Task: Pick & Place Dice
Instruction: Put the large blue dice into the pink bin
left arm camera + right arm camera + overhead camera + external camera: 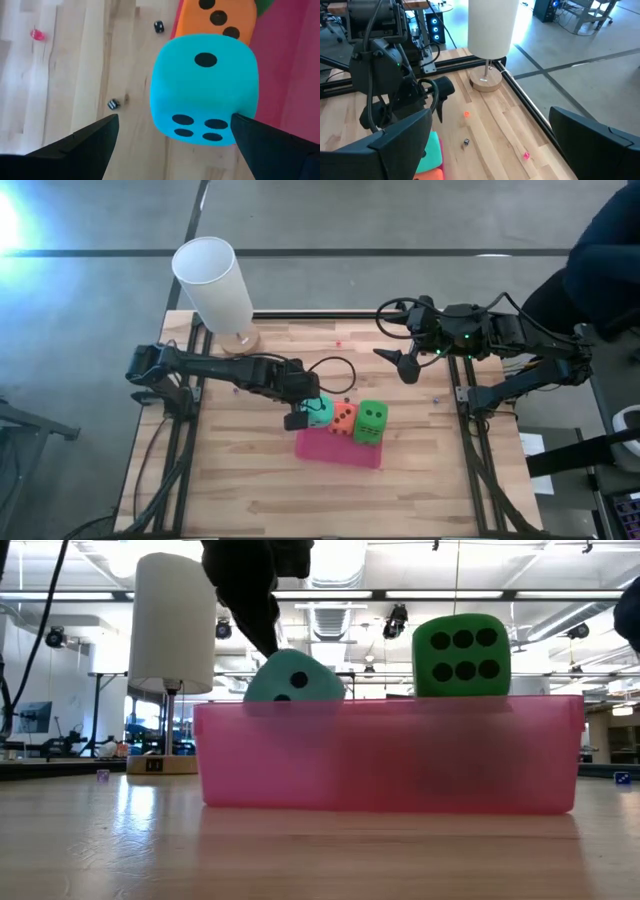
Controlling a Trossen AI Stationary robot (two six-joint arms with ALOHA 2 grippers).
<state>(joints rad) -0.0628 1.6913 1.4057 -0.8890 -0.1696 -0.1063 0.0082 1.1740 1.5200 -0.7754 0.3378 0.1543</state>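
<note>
A teal die sits at the left end of a row with an orange die and a green die, along the far side of a pink tray. In the low view the teal die and the green die rise above the tray wall; the orange one is hidden there. My left gripper is open, one finger on each side of the teal die. My right gripper hangs open over the far right of the table, away from the dice. A second green die does not show. My left gripper comes at the teal die from above with open fingers. One fingertip stands right against the die's side and I cannot tell whether it touches; the other fingertip is clearly apart from it.
A white cylindrical lamp on a round wooden base stands at the far left of the table. Tiny dark dice and a pink bead lie on the wood. A person is beyond the far right corner.
</note>
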